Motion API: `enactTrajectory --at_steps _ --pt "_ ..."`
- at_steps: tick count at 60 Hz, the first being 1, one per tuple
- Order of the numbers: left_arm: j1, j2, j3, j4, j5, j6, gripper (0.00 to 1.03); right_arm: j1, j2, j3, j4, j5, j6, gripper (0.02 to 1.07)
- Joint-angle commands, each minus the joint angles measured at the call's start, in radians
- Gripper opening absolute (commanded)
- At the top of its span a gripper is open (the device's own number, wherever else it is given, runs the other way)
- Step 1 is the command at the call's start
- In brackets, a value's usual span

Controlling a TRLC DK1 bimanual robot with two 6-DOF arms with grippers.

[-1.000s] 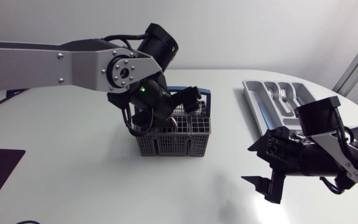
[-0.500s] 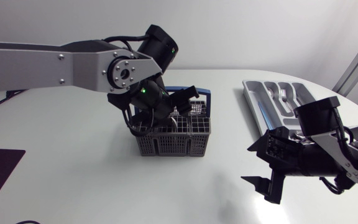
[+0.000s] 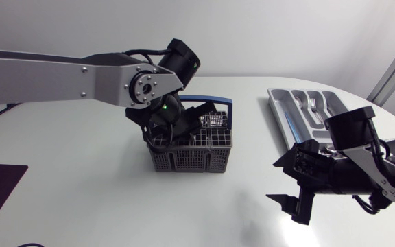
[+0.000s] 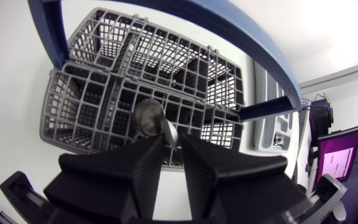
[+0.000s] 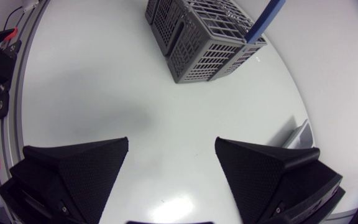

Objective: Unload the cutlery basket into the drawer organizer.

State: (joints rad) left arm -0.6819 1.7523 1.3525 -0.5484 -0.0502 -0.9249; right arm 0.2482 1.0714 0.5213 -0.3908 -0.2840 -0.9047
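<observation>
Left arm [image 3: 46, 68]: silver-grey links, screws, black joints, green light. Right arm [image 3: 352, 175]: black; ribbed jaws.

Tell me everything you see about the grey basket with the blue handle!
The basket is a grey plastic grid, split into compartments, with a blue handle arching over it. It stands upright on the white table. The left gripper is at its top, fingers pinching a spoon inside.
</observation>
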Motion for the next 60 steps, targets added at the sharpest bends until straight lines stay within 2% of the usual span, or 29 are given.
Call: enactTrajectory --at_steps 1,60 --pt "-0.001 0.024 -0.001 0.005 -0.046 -0.032 0.04 0.011 -0.005 -0.029 0.007 0.006 0.000 1.02" --pt "-0.019 -0.105 -0.046 0.027 -0.045 -0.032 0.04 0.028 -0.004 -0.030 0.012 0.019 0.009 1.02"
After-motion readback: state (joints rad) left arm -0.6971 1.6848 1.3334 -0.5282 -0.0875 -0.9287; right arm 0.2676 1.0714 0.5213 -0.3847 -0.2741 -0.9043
